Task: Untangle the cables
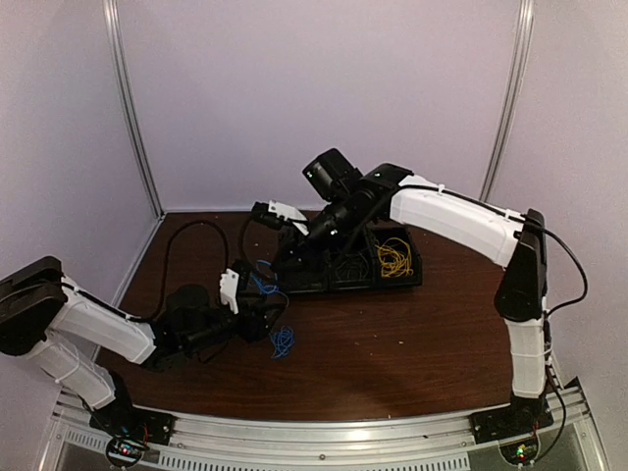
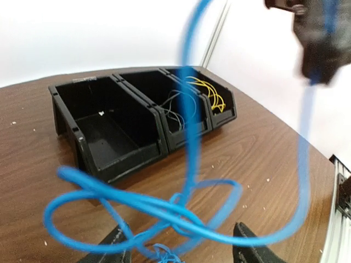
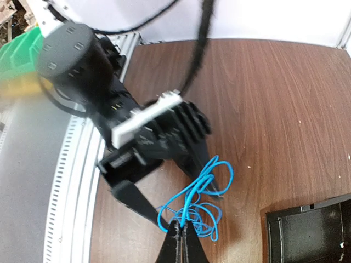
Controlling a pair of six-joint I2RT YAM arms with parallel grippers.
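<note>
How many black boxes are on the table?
3, side by side: the left box, the middle box holding thin wires, and the right box holding yellow cables. None seems hidden.

One blue cable (image 2: 186,213), one yellow cable (image 1: 392,258), three bins (image 2: 126,159).

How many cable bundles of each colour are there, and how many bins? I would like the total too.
blue cable bundle: 1
yellow cable bundle: 1
dark cable bundle: 1
black bins: 3
Total: 6
</note>
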